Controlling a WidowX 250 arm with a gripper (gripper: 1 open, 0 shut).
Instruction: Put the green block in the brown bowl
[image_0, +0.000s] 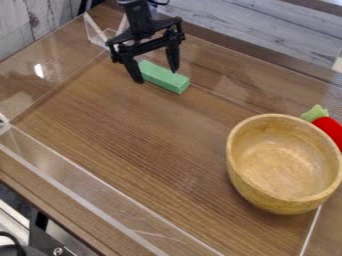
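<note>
Camera view: my gripper (156, 64) is spread wide above the wooden worktop (127, 130), its two fingers well apart, by the small green block (163, 78), which lies flat toward the far side; whether I touch it, I cannot tell. Well apart from the block, nearer the front and to the right in view, sits the big brown bowl (283, 165), a red-and-green item (325, 127) just beside its rim.

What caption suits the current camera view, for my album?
Open gripper hovering by the green block, brown bowl waiting nearer the camera.
</note>
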